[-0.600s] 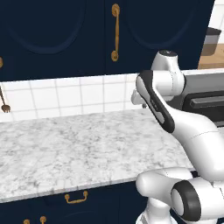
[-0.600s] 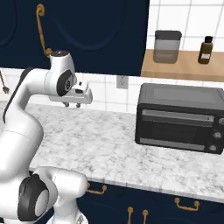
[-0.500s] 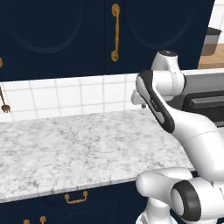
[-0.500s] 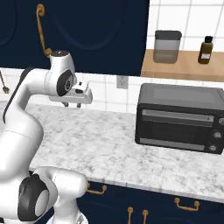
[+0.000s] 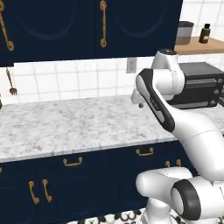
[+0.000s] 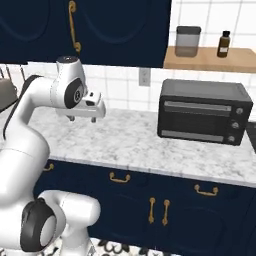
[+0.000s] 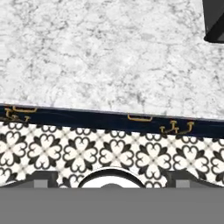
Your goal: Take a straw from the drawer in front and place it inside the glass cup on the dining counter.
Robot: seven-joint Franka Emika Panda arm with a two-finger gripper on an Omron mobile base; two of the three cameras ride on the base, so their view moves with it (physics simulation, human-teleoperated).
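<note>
Far left of the oven [image 6: 202, 112], a fork [image 5: 11, 83] hangs on the tiles. Next to it in the right base view a grey rounded thing [image 6: 5, 95] is cut off by the edge, no idea what it is.

Moving toward the oven there's just bare marbled counter [image 6: 140, 142] with shut navy drawers under its front. The drawer [image 6: 120, 172] just left of the oven has its brass handle flush, so anything inside is hidden and I can't make out the straw. In the hand view that drawer [image 7: 140, 114] is a thin dark strip between the marble and the patterned floor [image 7: 109, 153].

The gripper [image 6: 81, 119] hangs over the counter left of the oven, fingers [image 6: 93, 120] spread wide with nothing between them. In the left base view the arm hides most of it.

Compared with half a second back the whole picture has slid: more cabinet front shows below the counter and the oven sits higher in frame. So that's the camera moving, not the stuff. The arm's pose looks the same.

Above the oven there's a wooden shelf [image 6: 210, 57] with a grey-lidded jar [image 6: 188, 41], contents unclear, and a small dark bottle [image 6: 224, 44].
</note>
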